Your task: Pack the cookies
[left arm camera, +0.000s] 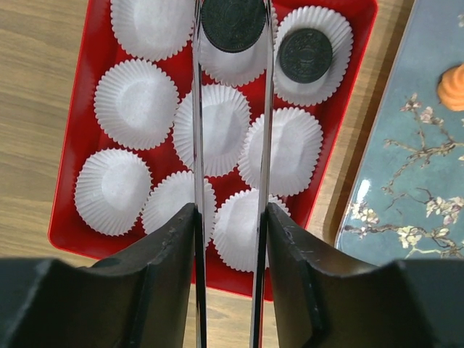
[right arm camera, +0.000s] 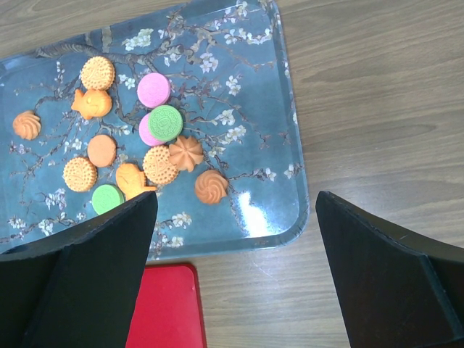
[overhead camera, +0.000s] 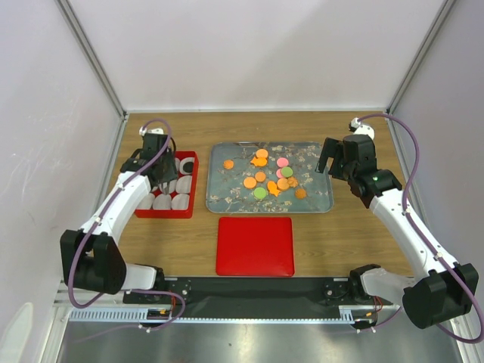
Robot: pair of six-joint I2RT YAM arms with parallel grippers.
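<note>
The left gripper, over the red box left of the floral tray, pinches a black cookie by its rim between thin blades. The cookie lies face up over a paper cup, its far edge cut off and its embossing too fine to read. A second black cookie lies flat in the cup nearer the tray. The other cookies lie flat on the tray; a fish-shaped one runs along the tray's long side. The right gripper hangs spread wide over the tray's right end. A red lid lies just in front of the tray.
</note>
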